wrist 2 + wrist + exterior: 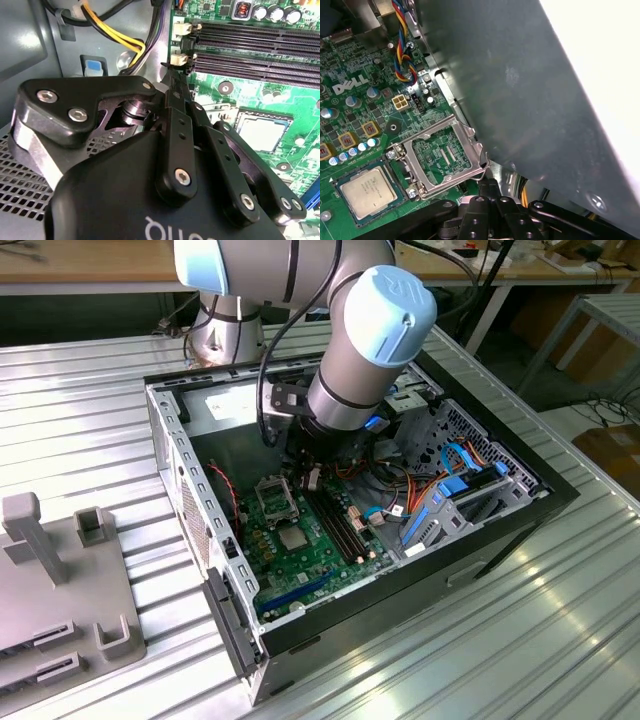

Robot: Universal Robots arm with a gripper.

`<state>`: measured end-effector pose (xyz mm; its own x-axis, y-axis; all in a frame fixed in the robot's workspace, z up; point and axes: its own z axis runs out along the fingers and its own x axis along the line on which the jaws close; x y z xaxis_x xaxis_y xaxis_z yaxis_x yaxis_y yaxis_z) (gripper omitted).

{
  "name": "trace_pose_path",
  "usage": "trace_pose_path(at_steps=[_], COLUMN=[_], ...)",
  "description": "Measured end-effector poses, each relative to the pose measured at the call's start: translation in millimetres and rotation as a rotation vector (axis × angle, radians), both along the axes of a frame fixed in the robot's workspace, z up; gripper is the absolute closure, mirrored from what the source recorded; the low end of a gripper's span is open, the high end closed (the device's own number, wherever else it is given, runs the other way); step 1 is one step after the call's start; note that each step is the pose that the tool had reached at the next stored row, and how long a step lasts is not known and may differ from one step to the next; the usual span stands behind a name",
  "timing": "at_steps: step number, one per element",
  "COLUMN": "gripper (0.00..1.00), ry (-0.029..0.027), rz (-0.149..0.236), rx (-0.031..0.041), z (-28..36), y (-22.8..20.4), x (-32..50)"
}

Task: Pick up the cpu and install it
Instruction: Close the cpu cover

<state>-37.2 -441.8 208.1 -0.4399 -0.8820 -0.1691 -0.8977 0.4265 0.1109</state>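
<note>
From here I see the cpu (367, 191) lying flat in its socket on the green motherboard (355, 100), with the hollow metal socket frame (442, 155) swung up and standing open just beside it. My gripper (172, 75) hangs over the board near the frame and holds nothing, the cpu (262, 131) off to one side of its jaws. The jaws look pressed together at the tips in the second wrist view.

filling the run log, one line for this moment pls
gripper: inside case, above motherboard | cpu: seated in socket | load frame: open
</note>
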Motion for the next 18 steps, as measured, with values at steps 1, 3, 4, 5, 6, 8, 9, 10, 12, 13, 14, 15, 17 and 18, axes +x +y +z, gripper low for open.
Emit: trace_pose_path(at_steps=[1,3,4,5,6,8,9,10,12,13,14,15,17,18], gripper=[0.89,0.89,0.89,0.89,0.89,0.89,0.89,0.89,0.89,0.89,0.89,0.89,0.89,0.89], ry=[0.0,0.0,0.0,0.0,0.0,0.0,0.0,0.0,0.0,0.0,0.0,0.0,0.0,0.0], rz=[0.0,0.0,0.0,0.0,0.0,0.0,0.0,0.0,0.0,0.0,0.0,0.0,0.0,0.0], rx=[0.0006,0.0021,0.0027,0.0032,0.0037,0.0052,0.006,0.0068,0.0082,0.0086,0.0089,0.0091,0.0097,0.0101], z=[0.5,1.8,2.4,3.1,3.7,5.3,6.1,6.9,8.4,9.2,10.1,10.8,12.1,12.7], y=[0.0,0.0,0.0,0.0,0.0,0.0,0.0,0.0,0.0,0.0,0.0,0.0,-0.1,-0.2], x=[0.0,0.0,0.0,0.0,0.0,0.0,0.0,0.0,0.0,0.0,0.0,0.0,0.0,0.0])
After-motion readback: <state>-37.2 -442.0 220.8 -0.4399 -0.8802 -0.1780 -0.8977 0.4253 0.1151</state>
